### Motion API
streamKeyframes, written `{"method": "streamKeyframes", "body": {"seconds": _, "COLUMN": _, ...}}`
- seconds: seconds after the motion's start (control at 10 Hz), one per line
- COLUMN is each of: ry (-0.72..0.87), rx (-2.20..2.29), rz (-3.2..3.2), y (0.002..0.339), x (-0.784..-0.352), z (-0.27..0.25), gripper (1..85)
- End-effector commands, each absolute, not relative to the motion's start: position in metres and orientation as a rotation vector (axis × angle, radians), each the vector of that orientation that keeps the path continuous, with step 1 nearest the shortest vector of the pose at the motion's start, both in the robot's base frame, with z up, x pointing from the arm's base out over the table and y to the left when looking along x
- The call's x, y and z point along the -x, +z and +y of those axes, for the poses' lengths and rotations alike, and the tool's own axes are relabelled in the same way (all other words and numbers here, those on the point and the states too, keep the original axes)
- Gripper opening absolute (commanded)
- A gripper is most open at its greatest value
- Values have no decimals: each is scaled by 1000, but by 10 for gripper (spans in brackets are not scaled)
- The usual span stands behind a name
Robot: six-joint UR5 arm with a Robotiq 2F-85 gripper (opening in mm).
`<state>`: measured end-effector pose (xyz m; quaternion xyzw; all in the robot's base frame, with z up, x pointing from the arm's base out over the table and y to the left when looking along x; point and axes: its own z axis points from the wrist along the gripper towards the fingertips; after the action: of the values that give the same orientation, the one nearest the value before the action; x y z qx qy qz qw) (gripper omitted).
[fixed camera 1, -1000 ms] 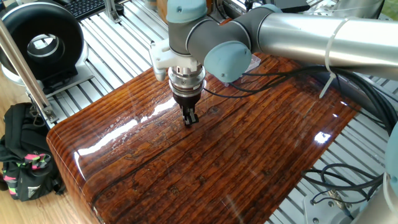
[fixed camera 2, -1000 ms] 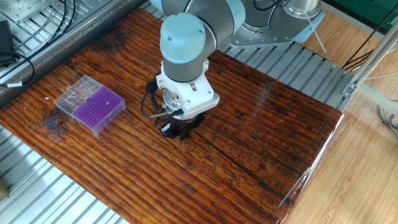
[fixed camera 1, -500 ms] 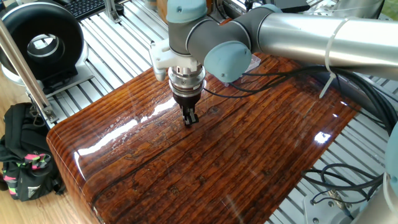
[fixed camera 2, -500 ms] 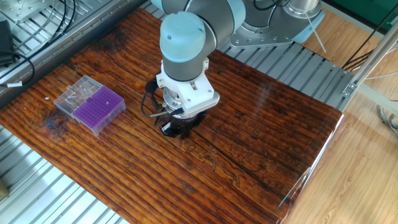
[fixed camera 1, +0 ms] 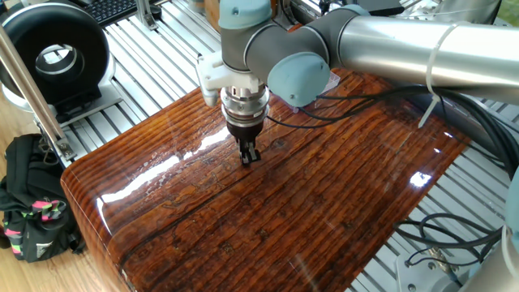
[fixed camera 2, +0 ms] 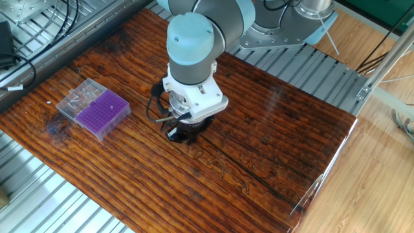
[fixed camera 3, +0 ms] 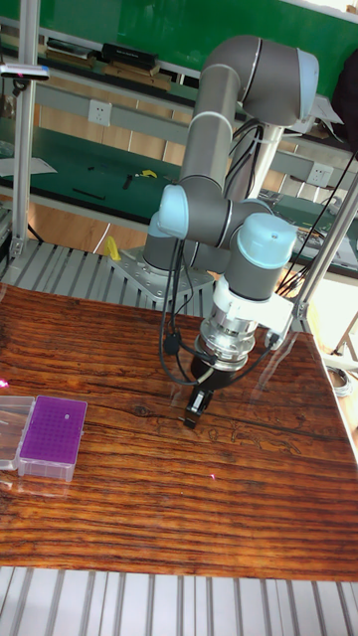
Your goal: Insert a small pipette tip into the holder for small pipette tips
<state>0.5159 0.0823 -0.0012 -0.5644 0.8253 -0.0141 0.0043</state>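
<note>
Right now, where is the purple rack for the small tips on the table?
In the other fixed view the purple rack sits near the table's left edge, left of the gripper and apart from it, beside its clear lid.

Glossy grained wood table (fixed camera 1: 324, 211); clear plastic box (fixed camera 2: 76, 98).

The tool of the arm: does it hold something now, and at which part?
It cannot be told. The tool is low at the wooden table, fingers close together, but any tip between them is too small to see.
</note>
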Motion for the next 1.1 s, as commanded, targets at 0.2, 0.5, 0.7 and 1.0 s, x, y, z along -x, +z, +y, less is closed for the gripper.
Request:
{"method": "streamKeyframes", "body": {"seconds": 0.2, "ry": -22, "rx": 1753, "rz": 2586, "y": -2, "x": -516, "z": 84, "gripper": 187}}
{"method": "streamKeyframes", "body": {"seconds": 0.5, "ry": -27, "rx": 1729, "rz": 2602, "y": 2, "x": -514, "z": 84, "gripper": 97}}
{"method": "streamKeyframes", "body": {"seconds": 0.7, "ry": -19, "rx": 1719, "rz": 2600, "y": -1, "x": -514, "z": 86, "gripper": 67}}
{"method": "streamKeyframes", "body": {"seconds": 1.0, "ry": 6, "rx": 1718, "rz": 2595, "y": 13, "x": -512, "z": 89, "gripper": 60}}
